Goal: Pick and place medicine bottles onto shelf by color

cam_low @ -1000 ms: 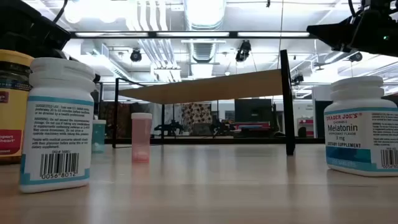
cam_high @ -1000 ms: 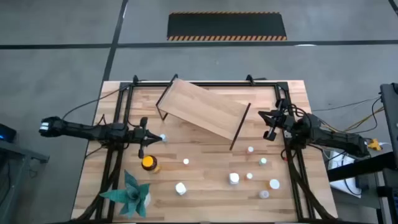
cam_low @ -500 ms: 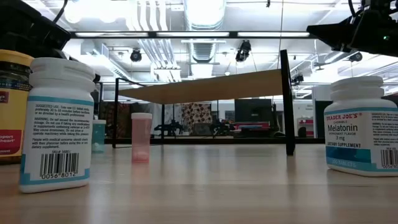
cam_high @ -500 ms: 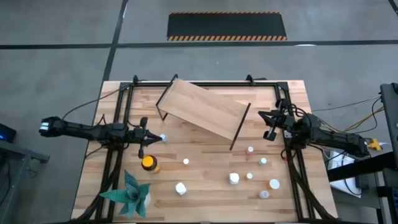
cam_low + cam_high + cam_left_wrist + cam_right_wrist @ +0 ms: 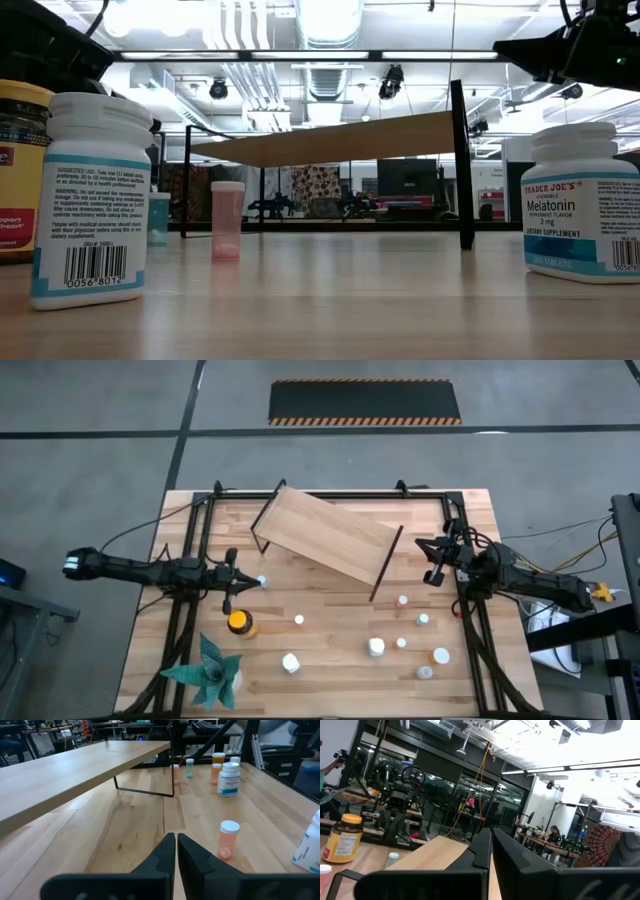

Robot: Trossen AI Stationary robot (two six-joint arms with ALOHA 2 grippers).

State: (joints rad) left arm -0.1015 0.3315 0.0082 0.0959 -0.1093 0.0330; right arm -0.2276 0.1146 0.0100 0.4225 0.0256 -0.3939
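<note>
The wooden table [image 5: 330,660] is seen from above, framed by black rails. The shelf [image 5: 325,537], a light board on thin black legs, is set at a slant across the far half of the table, between the two grippers and empty on top.

The left gripper [image 5: 258,581] is held low over the table at the shelf's near left corner, its fingers [image 5: 165,851] pressed together with nothing between them. A small teal-capped bottle [image 5: 263,581] is seen just at the fingertips in the overhead view. The amber bottle [image 5: 240,623] with the yellow cap is stood close beside these fingers, toward the table's front. A green paper plant [image 5: 212,670] is placed farther off, at the front left corner.

The right gripper [image 5: 421,544] is held at the shelf's right end, near its black leg, fingers [image 5: 485,845] also shut and empty.

The remaining small bottles are scattered on the front part of the table, all well clear of both grippers: a white bottle [image 5: 290,662], a white-capped one [image 5: 376,647], a white-capped orange one [image 5: 441,656], and a pink one [image 5: 227,220]. From the left wrist, an orange bottle [image 5: 228,840] with a white cap is shown just ahead of the closed fingertips.
</note>
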